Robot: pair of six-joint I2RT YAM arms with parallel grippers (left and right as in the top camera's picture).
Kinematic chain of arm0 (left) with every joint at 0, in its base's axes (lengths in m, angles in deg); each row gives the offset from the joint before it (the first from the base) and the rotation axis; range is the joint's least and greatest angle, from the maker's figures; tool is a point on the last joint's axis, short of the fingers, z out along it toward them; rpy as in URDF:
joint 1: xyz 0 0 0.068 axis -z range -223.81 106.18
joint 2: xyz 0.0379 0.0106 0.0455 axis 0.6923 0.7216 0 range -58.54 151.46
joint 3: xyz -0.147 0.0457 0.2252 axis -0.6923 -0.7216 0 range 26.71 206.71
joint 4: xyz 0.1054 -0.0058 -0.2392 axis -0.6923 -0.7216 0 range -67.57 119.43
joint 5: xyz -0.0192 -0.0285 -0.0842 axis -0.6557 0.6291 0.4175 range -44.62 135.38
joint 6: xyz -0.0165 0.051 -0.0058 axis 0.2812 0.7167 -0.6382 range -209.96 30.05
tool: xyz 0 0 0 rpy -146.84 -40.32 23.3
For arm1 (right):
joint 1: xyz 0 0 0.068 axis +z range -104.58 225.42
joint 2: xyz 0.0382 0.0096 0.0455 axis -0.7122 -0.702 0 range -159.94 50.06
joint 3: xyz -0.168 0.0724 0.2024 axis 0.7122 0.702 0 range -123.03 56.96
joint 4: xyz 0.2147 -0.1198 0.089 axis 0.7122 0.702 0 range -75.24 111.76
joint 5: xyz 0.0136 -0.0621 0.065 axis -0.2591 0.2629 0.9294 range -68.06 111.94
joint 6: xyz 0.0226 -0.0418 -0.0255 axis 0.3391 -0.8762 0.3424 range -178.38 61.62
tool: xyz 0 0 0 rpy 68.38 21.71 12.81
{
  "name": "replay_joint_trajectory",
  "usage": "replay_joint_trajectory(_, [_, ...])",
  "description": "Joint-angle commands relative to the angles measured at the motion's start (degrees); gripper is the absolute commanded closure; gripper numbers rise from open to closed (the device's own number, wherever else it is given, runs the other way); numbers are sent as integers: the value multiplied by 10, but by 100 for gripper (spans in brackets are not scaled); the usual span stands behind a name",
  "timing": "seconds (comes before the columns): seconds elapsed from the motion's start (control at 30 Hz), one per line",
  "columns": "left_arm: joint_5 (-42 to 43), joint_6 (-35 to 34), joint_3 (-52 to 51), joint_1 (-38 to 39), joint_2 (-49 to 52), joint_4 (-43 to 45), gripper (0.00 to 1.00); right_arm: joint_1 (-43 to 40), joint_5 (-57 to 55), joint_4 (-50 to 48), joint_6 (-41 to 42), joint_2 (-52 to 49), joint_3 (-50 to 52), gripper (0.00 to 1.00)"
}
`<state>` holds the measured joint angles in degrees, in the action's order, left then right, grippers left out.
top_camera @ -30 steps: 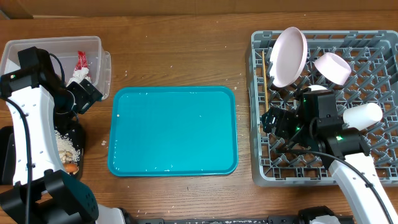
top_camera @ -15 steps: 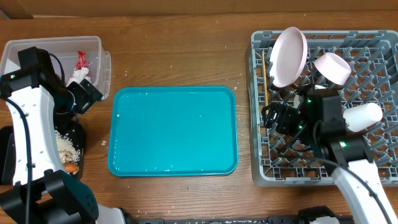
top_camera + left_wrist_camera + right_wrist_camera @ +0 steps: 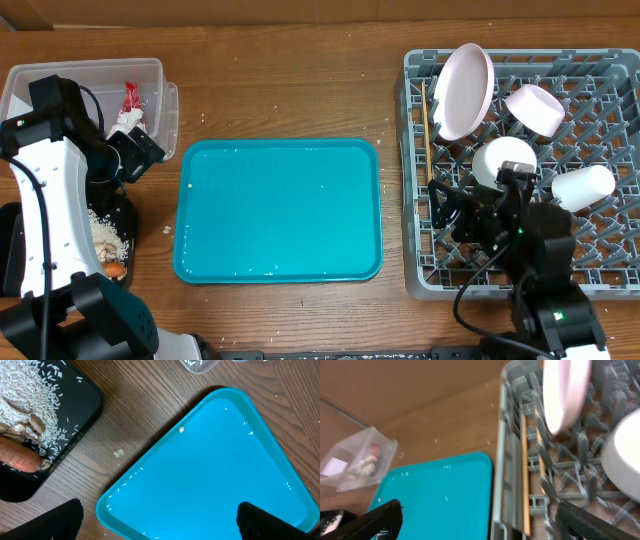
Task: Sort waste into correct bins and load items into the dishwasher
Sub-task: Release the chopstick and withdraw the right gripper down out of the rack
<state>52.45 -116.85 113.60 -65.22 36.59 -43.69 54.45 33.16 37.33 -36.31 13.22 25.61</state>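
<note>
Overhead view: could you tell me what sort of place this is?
Likely a mock dish-clearing station: a wooden table holds a grey plastic dish rack, a teal serving tray and a clear plastic tub.

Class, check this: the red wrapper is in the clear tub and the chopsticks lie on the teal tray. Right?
No. The overhead view shows the chopsticks in the grey rack, along its left wall; the red wrapper is in the clear tub.
</note>
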Motion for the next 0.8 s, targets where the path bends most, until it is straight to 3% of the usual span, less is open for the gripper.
replay_joint_trajectory(0.0, [2, -6, 5, 1, 2, -1, 0, 3, 9, -39, -37, 41, 16, 0])
replay_joint_trajectory(0.2, [2, -6, 5, 1, 2, -1, 0, 3, 9, -44, -101, 109, 33, 0])
replay_joint_trajectory(0.4, [2, -6, 5, 1, 2, -1, 0, 3, 4, -62, -115, 186, 85, 0])
replay_joint_trajectory(0.77, [2, -6, 5, 1, 2, -1, 0, 23, 4, -218, -115, 294, 220, 0])
